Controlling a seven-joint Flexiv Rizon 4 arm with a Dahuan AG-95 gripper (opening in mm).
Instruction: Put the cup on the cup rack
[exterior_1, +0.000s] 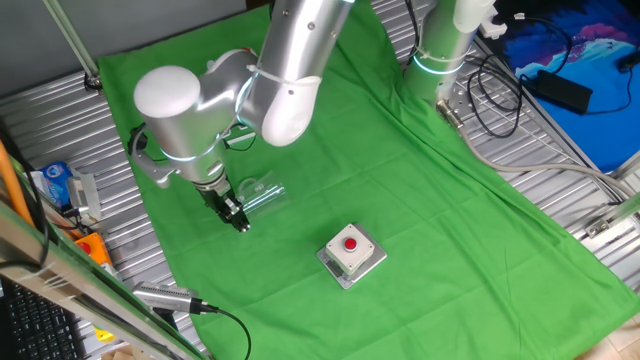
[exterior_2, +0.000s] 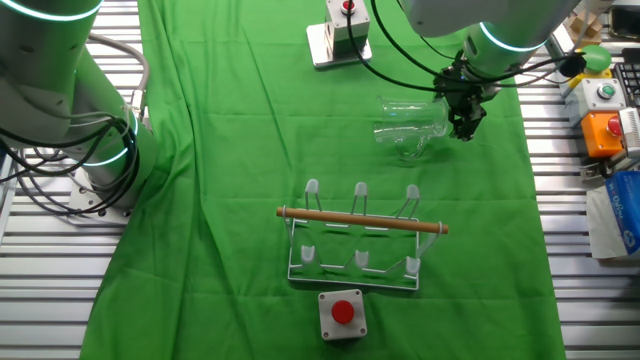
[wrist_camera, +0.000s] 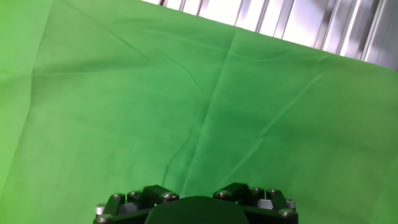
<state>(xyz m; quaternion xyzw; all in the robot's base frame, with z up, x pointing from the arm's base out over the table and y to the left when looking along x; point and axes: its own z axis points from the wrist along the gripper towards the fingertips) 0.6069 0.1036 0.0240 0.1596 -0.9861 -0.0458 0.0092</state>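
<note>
The cup (exterior_2: 408, 124) is a clear glass lying on its side on the green cloth, also faint in one fixed view (exterior_1: 262, 192). My gripper (exterior_2: 464, 130) hangs just right of it, fingertips close to the cloth, and its dark fingers are mostly open with nothing between them; it also shows in one fixed view (exterior_1: 242, 224), just left of the cup. The cup rack (exterior_2: 360, 238), white wire with a wooden dowel across the top, stands in front of the cup and apart from it. The hand view shows only bare cloth, the slatted metal table top and the gripper's fingers, no cup.
A grey box with a red button (exterior_2: 341, 312) sits just in front of the rack; another (exterior_2: 338, 32) stands behind the cup, also in one fixed view (exterior_1: 351, 252). A second arm's base (exterior_2: 70, 110) stands at the cloth's left edge. Button boxes (exterior_2: 600, 115) lie at the right.
</note>
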